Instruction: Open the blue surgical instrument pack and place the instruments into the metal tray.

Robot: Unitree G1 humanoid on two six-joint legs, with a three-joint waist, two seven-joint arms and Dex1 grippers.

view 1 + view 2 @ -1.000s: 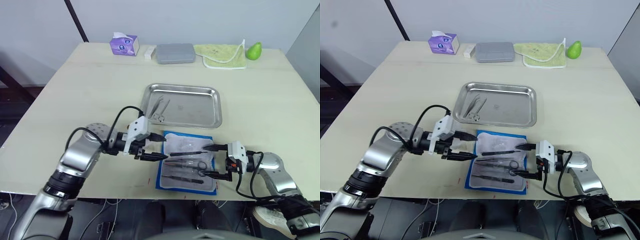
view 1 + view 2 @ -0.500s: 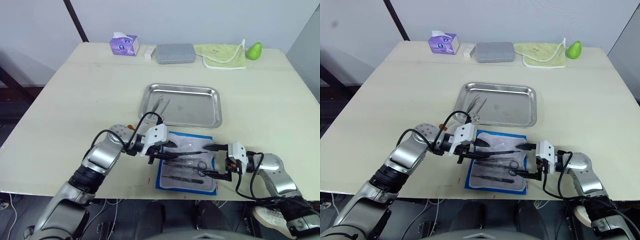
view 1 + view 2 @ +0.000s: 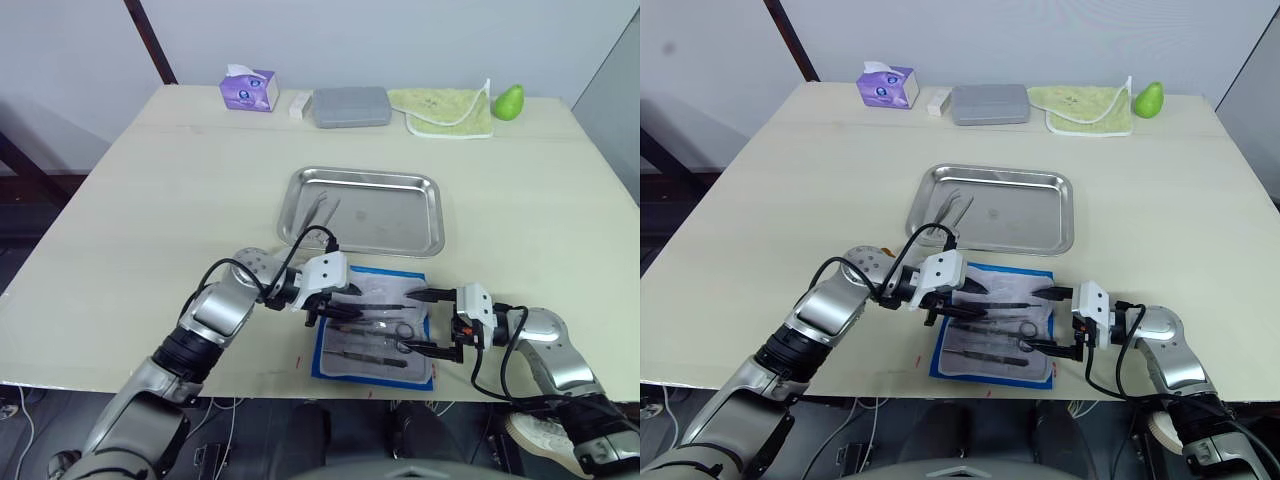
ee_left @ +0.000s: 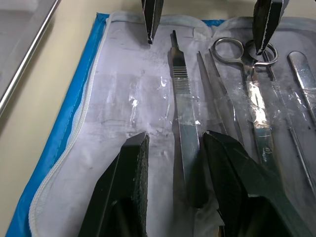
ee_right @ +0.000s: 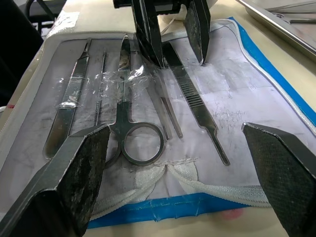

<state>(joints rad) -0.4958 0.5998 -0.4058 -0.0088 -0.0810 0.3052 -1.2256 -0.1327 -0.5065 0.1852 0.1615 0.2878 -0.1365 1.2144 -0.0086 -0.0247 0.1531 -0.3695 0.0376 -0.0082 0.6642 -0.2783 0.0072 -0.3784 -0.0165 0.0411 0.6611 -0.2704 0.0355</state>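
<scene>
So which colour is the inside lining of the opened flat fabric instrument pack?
Grey-white, with a blue border; the inside lining shows best in the left wrist view.

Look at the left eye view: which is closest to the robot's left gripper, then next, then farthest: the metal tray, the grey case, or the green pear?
From the left gripper:
1. Metal tray, just beyond it.
2. Grey case, at the table's far edge.
3. Green pear, far right corner.
</scene>
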